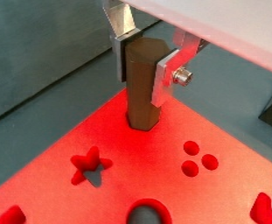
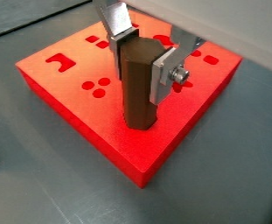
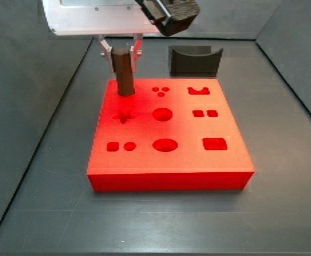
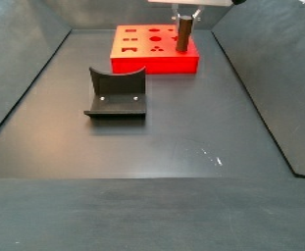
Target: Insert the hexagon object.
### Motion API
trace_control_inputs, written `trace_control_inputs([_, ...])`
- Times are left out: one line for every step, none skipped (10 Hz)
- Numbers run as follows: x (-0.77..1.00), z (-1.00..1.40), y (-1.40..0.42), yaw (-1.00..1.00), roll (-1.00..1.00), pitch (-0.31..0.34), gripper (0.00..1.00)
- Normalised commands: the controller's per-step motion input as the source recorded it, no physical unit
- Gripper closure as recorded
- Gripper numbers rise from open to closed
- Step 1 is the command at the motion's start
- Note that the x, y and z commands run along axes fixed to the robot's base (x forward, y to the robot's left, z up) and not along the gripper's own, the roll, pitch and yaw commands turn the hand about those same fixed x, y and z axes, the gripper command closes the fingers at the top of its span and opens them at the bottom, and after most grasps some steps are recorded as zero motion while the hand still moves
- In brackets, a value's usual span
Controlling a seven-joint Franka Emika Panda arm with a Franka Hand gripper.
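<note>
My gripper (image 2: 144,59) clamps the long matte brown hexagon peg (image 2: 139,87) upright on the red plastic block (image 2: 73,83); slight rotation misalignment could jam it against its hole.

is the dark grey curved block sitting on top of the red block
No: in a side view the dark grey curved block stands on the floor apart from the red block, where the hand holds the hexagon peg.

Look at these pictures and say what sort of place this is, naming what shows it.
Probably a robot test bench: a dark walled floor, a red block cut with shaped holes, and a gripper whose jaws clamp the hexagon object upright on the block.
</note>
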Motion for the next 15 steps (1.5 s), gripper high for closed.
trace_control_inputs([0.23,-0.58,0.0,0.34,0.25,0.0,1.0])
trace_control_inputs([0.15,-0.61,-0.07,0.2,0.2,0.0,1.0])
trace_control_inputs([0.08,-0.65,-0.05,0.0,0.12,0.011,1.0])
trace_control_inputs([0.13,-0.83,0.0,-0.12,0.11,0.0,1.0])
trace_control_inputs([0.11,-0.96,0.0,-0.23,0.1,-0.006,1.0])
trace_control_inputs([0.1,-1.0,0.0,-0.24,0.11,-0.041,1.0])
trace_control_inputs([0.05,-1.0,0.0,-0.22,0.09,-0.03,1.0])
trace_control_inputs([0.02,-0.94,0.0,-0.19,0.08,-0.013,1.0])
trace_control_inputs([0.0,-0.81,0.0,-0.14,0.07,0.0,1.0])
trace_control_inputs([0.0,-0.76,0.0,-0.1,0.07,0.0,1.0])
trace_control_inputs([0.0,-0.78,0.0,-0.06,0.01,-0.016,1.0])
trace_control_inputs([0.0,-0.95,0.06,-0.06,-0.01,-0.146,1.0])
trace_control_inputs([-0.05,-0.8,0.06,-0.04,-0.03,-0.223,1.0])
trace_control_inputs([0.0,-0.1,0.0,0.0,0.0,0.0,1.0])
trace_control_inputs([0.0,0.0,0.0,0.0,0.0,0.0,1.0])
